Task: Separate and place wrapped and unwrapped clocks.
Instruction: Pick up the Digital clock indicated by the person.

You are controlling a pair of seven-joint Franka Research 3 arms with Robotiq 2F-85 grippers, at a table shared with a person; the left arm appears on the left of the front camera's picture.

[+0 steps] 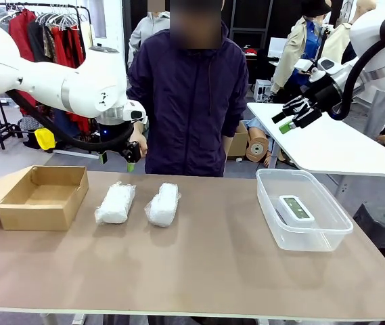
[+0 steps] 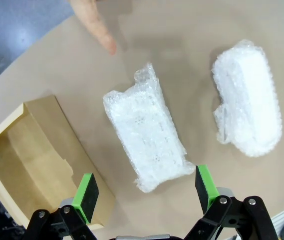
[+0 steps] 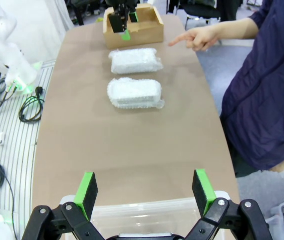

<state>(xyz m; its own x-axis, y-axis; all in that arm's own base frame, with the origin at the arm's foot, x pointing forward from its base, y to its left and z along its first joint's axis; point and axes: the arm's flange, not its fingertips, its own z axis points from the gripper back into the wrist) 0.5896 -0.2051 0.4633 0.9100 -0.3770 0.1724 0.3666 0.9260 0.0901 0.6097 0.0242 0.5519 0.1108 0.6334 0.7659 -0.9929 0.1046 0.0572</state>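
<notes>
Brown table (image 1: 199,271) carrying cardboard box (image 1: 43,196), then left wrapped clock (image 1: 116,203) just beside right wrapped clock (image 1: 163,204), then clear tub (image 1: 327,233) holding bare clock (image 1: 296,208); left tool (image 1: 131,159) wide above bundles, right tool (image 1: 288,116) wide over tub, person's hand (image 3: 199,37) pointing nearby.

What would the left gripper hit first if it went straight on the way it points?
Probably the wrapped clock beside the cardboard box; the left gripper looks down on that bundle's end between its open fingers, though depth is unclear.

Clothes rack (image 1: 55,32), white side table (image 1: 334,145)
</notes>
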